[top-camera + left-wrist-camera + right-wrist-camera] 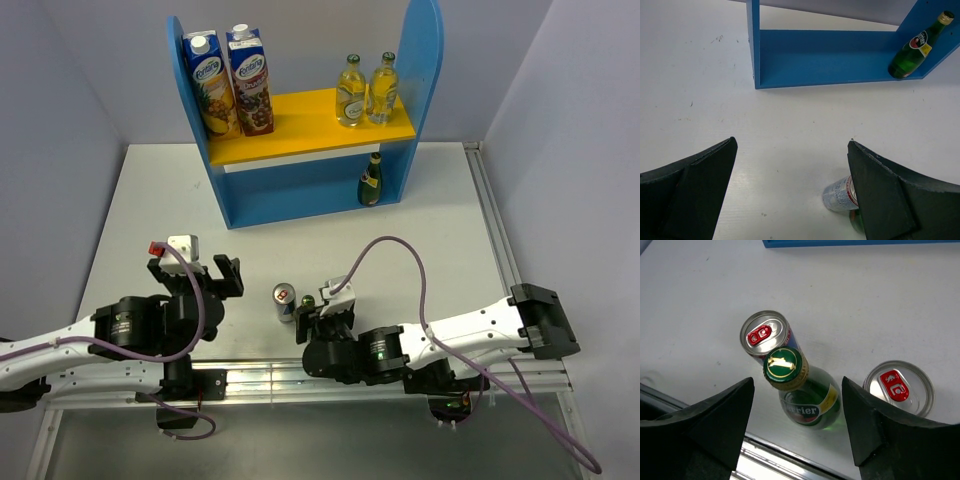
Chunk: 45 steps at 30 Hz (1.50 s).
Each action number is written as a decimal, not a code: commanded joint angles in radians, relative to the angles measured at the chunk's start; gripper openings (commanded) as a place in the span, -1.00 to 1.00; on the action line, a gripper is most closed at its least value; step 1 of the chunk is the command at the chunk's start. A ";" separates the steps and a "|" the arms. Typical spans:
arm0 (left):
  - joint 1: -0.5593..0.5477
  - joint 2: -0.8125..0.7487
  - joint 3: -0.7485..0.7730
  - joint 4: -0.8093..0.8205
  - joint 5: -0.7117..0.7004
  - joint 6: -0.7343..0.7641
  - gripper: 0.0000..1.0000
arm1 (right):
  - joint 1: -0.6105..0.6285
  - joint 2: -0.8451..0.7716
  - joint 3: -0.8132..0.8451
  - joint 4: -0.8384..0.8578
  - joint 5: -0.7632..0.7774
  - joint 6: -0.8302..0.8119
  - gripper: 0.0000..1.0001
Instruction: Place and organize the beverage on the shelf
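Note:
The blue shelf [300, 190] stands at the back with a yellow upper board. On that board two clear yellowish bottles [365, 90] stand at the right. A dark green bottle [371, 180] stands below them in the shelf's right corner, also seen in the left wrist view [912, 50]. My right gripper [797, 382] is open around a second green bottle [810, 400], with a gap on each side. One can [767, 335] stands just behind that bottle and another can [897, 387] is by the right finger. My left gripper [791, 141] is open and holds nothing.
Two tall blue juice cartons [230, 80] stand on the left of the yellow board. A metal rail [260, 380] runs along the table's near edge, just behind the right gripper. In the top view one can [284, 300] stands between the two grippers.

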 commanded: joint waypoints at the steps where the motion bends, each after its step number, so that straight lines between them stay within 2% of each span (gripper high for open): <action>1: -0.002 0.013 0.011 0.016 -0.005 0.015 0.99 | -0.034 0.026 -0.016 0.118 -0.010 -0.040 0.52; 7: -0.002 0.020 0.011 0.016 0.001 0.015 0.99 | -0.068 0.043 -0.057 0.189 -0.050 -0.052 -0.10; 8: -0.002 0.019 0.008 0.019 0.002 0.022 0.99 | -0.071 0.046 -0.057 0.190 -0.052 -0.055 -0.31; 10: -0.002 0.019 0.009 0.022 0.006 0.024 0.99 | -0.074 0.049 -0.056 0.193 -0.056 -0.063 -0.50; 12: -0.002 0.020 0.011 0.018 0.006 0.021 0.99 | -0.079 0.054 -0.042 0.190 -0.057 -0.078 -0.77; 16: -0.002 0.019 0.012 0.019 0.009 0.022 0.99 | -0.087 0.042 -0.008 0.163 -0.038 -0.112 -1.00; 20: -0.002 0.019 0.011 0.021 0.012 0.025 0.99 | -0.122 -0.009 0.053 0.135 -0.009 -0.194 -1.00; 24: -0.002 0.022 0.011 0.022 0.015 0.027 0.99 | -0.218 -0.065 0.079 0.179 -0.047 -0.322 -1.00; 32: -0.002 0.020 0.011 0.027 0.016 0.028 0.99 | -0.493 -0.101 0.107 0.376 -0.145 -0.567 -1.00; 38: -0.002 0.017 0.009 0.027 0.016 0.033 0.99 | -0.666 -0.027 0.127 0.527 -0.242 -0.649 -1.00; 42: -0.002 0.014 0.011 0.022 0.015 0.028 0.99 | -0.766 0.043 0.075 0.814 -0.248 -0.722 -1.00; 45: -0.002 0.008 0.008 0.024 0.015 0.028 0.99 | -0.809 0.137 0.112 0.888 -0.256 -0.751 -1.00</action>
